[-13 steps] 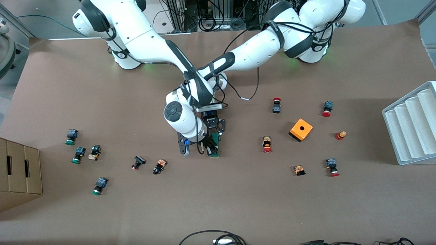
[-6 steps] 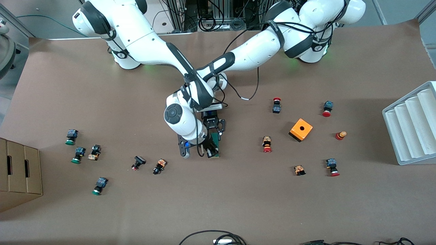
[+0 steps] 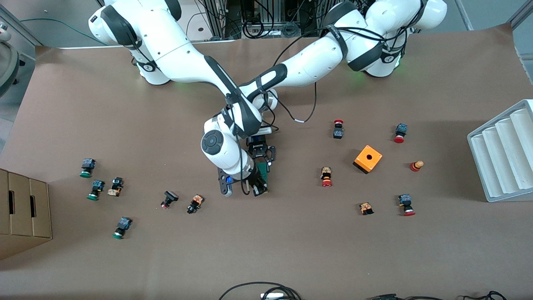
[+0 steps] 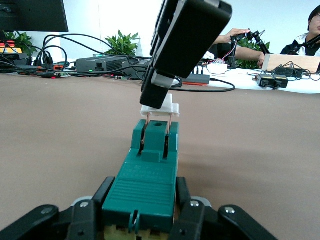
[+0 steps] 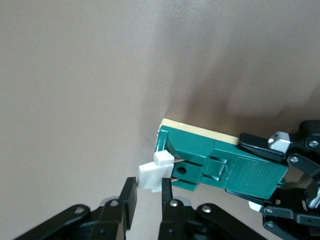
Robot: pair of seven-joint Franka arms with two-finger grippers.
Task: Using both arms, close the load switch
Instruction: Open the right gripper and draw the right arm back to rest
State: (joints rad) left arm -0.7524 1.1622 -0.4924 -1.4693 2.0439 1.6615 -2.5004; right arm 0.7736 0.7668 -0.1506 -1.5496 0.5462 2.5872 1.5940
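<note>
The load switch [image 3: 262, 170], a narrow green block, lies at the table's middle. My left gripper [image 3: 262, 163] is shut on the end nearer the robots' bases, with a black finger on each side of the load switch [image 4: 150, 182]. The white sliding piece [image 5: 152, 175] sticks out of the end nearer the front camera on two thin metal pins. My right gripper [image 5: 148, 189] is shut on it at the fingertips. From the left wrist, the right gripper's black finger [image 4: 180, 45] comes down onto the white sliding piece [image 4: 160, 106]. The two arms cross above the switch.
Several small push buttons [image 3: 326, 176] lie scattered toward both ends of the table. An orange box [image 3: 367, 158] with a hole stands toward the left arm's end, and a grey ribbed rack [image 3: 501, 154] at that table edge. A cardboard box [image 3: 23, 212] stands at the right arm's end.
The right arm's wrist has crept slightly nearer the front camera over the switch. The left arm has not moved, and both grips are unchanged.
</note>
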